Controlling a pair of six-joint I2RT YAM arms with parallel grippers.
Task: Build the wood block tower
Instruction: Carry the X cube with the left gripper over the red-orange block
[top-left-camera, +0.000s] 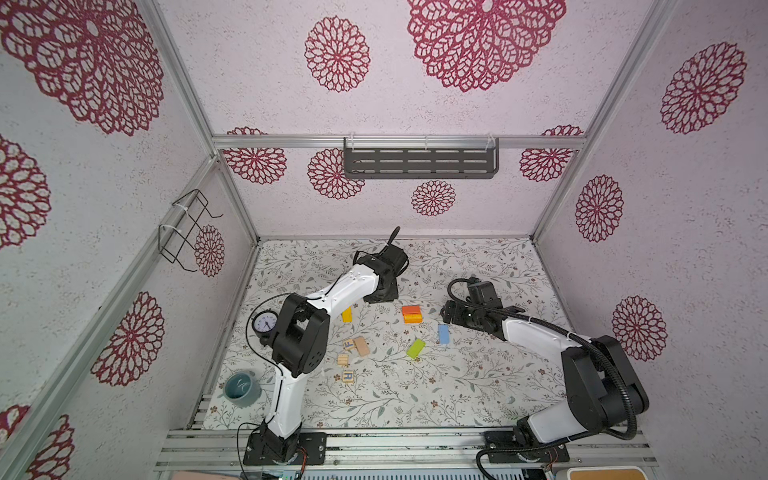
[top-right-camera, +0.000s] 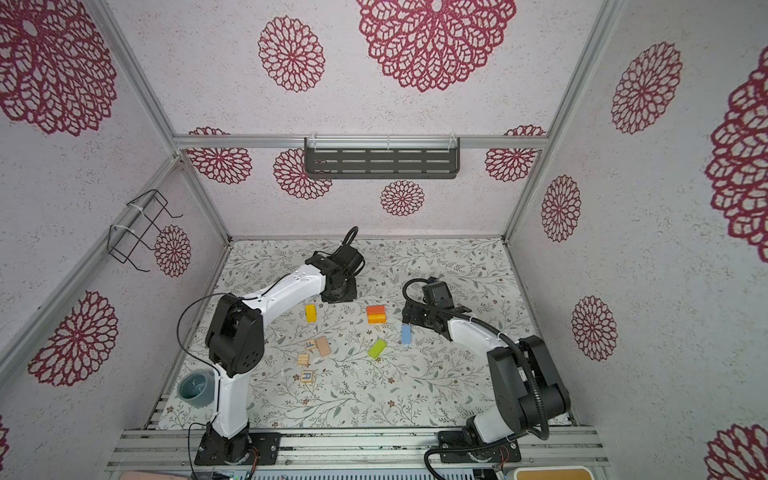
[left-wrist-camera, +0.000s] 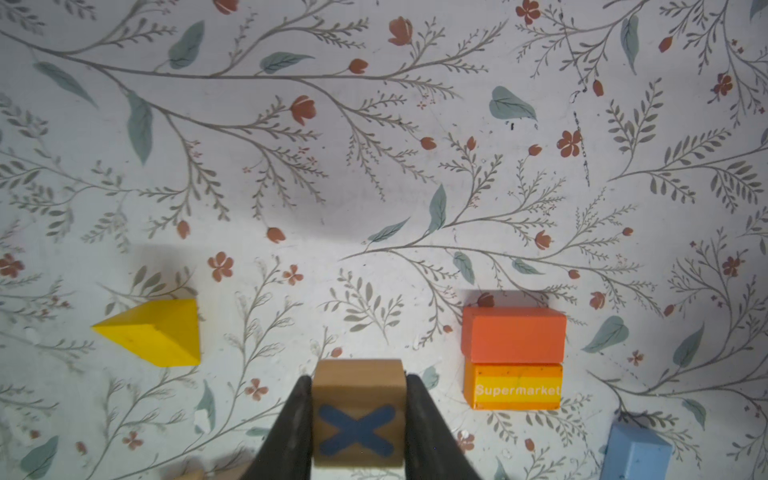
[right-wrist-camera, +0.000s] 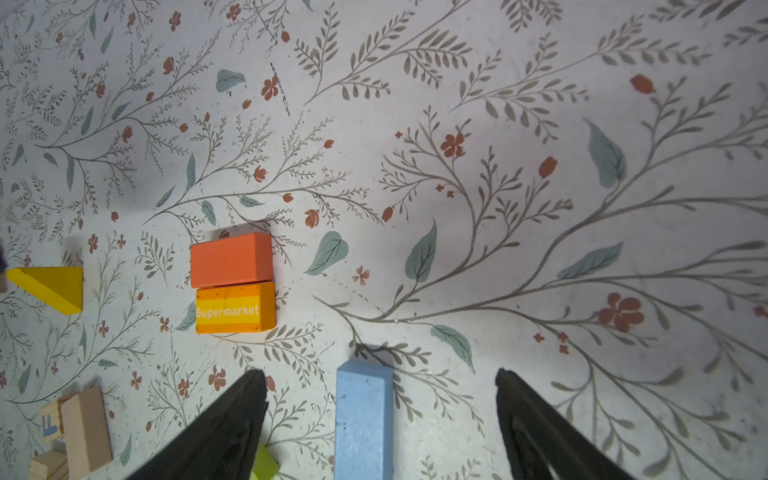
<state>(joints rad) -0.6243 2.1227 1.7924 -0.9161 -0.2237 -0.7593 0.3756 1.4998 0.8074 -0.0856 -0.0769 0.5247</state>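
X cube (left-wrist-camera: 358, 411): closest to the left wrist camera. We see a natural-wood cube with a blue X on its facing side, pinched on two opposite sides.
Left gripper (left-wrist-camera: 357, 378): partly closed, its black fingers (left-wrist-camera: 297, 399) pressed against the X cube. The cube is clear of the mat (top-left-camera: 457, 395).
Right gripper (right-wrist-camera: 380, 374): jaws spread wide and holding nothing.
Light blue block (right-wrist-camera: 363, 419): lies flat on the mat between the right gripper's two fingers, apart from both.
Orange block (right-wrist-camera: 231, 259): flat on the mat near the middle, touching the Supermarket block along one long side.
Supermarket block (right-wrist-camera: 235, 309): orange with a yellow band and white lettering. We see it side by side with the orange block, not on top of it.
Yellow wedge (left-wrist-camera: 153, 332): on its own on the mat, well apart from the orange pair. In both top views the left gripper's wrist sits between them, a little farther back.
Lime green block (top-left-camera: 415, 348): lies at a slant, near the light blue block and toward the front.
Tan block (top-left-camera: 361, 345): lies flat, touching the F cube (top-left-camera: 348, 344).
Plain cube (top-left-camera: 343, 360): just in front of the F cube.
R cube (top-left-camera: 348, 376): alone, nearer the front edge.
Clock (top-left-camera: 265, 323): small dial behind the left arm's elbow.
Cup (top-left-camera: 242, 388): grey-blue, at the mat's front left corner.
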